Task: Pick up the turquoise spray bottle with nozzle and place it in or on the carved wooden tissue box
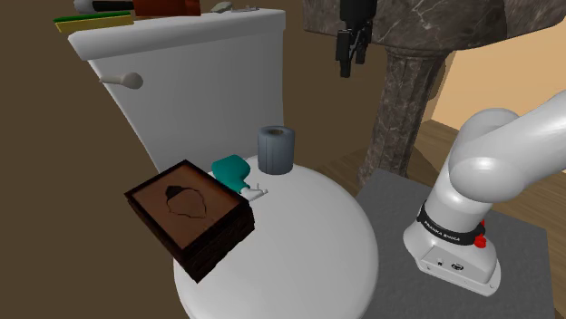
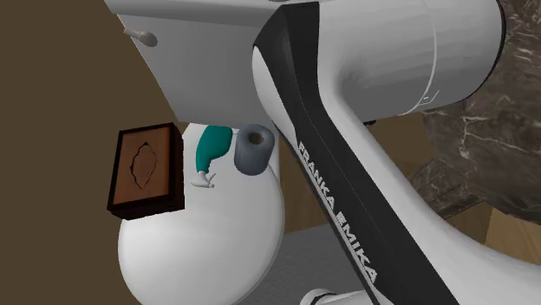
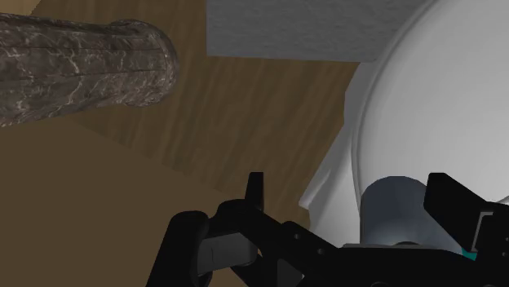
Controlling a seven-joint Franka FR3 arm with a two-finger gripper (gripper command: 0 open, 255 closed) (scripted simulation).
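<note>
Btw box [image 2: 146,169] edge & roll [image 2: 253,149]: bottle [image 2: 211,149]

A grey toilet-paper roll [image 1: 276,149] is standing upright on the closed white toilet lid [image 1: 313,231] near the tank [image 1: 181,63], whose flush lever [image 1: 127,81] is sticking out, while a dark marbled pedestal [image 1: 406,100] is rising from the wooden floor [image 3: 236,114] beside the toilet.

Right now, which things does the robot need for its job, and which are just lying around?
For the job: turquoise spray bottle, dark wooden tissue box, end effector.
Just lying about: grey roll, white toilet underneath them.
</note>
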